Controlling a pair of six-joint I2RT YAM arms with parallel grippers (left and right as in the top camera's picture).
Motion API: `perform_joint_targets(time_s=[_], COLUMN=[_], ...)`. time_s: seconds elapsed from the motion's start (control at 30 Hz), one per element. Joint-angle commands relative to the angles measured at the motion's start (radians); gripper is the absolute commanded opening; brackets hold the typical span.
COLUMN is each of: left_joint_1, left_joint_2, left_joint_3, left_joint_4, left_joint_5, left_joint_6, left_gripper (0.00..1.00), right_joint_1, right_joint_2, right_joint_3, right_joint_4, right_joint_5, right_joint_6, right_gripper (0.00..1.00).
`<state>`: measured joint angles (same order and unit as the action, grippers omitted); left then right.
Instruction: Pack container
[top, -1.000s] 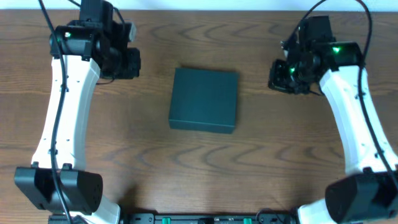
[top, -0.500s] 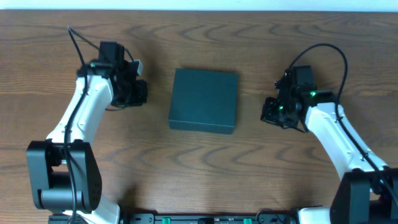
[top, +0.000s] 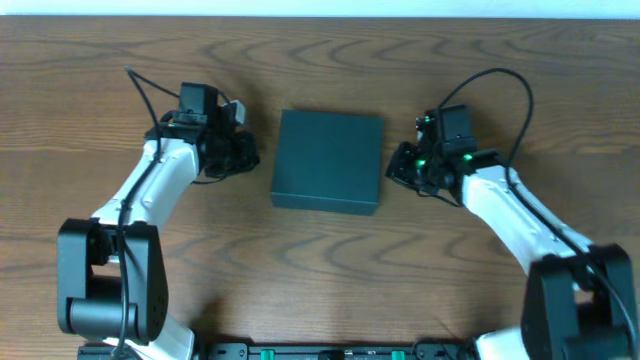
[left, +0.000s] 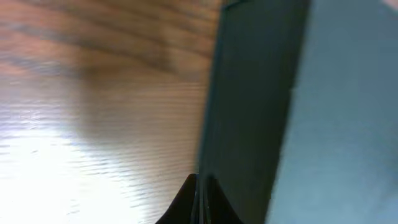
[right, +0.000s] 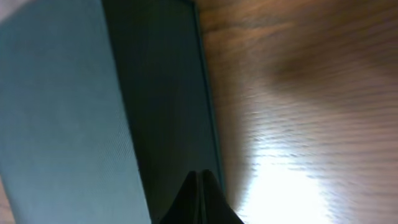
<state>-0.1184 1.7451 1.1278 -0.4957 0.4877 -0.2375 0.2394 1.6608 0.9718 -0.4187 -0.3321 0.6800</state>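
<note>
I saw container (top: 328, 160) lid shut, middle of table (top: 320, 270), squarish, no long axis. Left gripper (top: 247, 156) closed, empty, just beside its left wall; right gripper (top: 400, 168) same at right wall. Judged neither arm nearer.

both wrist views blurred, container (left: 267, 93) cut off by frame edges there, left claw (left: 198, 200) and right claw (right: 200, 198) cropped to pinched tips at bottom edge

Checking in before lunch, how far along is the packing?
Nothing looks packed: the box lies shut on the table, with nothing to pack in view. In hand: left pincer and right pincer, both shut, sit beside its two sides. Left: opening and filling it.
</note>
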Motion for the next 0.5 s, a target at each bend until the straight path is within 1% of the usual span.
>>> perform_joint_targets(time_s=[0.0, 0.13, 0.23, 0.47], left_joint_1=[-0.015, -0.027, -0.036, -0.052], left_joint_2=[0.0, 0.001, 0.008, 0.111], left_joint_3=[-0.005, -0.005, -0.005, -0.005], left_joint_4=[0.02, 0.034, 0.06, 0.068], left_joint_5=[0.012, 0.015, 0.045, 0.087], left_joint_6=[-0.045, -0.073, -0.08, -0.085], left_gripper=[0.06, 0.06, 0.06, 0.06], right_joint_1=[0.017, 0.017, 0.018, 0.018], right_joint_2=[0.046, 0.08, 0.08, 0.08], right_joint_3=[-0.001, -0.001, -0.001, -0.001], right_joint_4=[0.023, 0.068, 0.072, 0.075], right_joint_5=[-0.04, -0.069, -0.07, -0.088], right_joint_6=[0.057, 0.061, 0.068, 0.068], right_gripper=[0.02, 0.02, 0.01, 0.01])
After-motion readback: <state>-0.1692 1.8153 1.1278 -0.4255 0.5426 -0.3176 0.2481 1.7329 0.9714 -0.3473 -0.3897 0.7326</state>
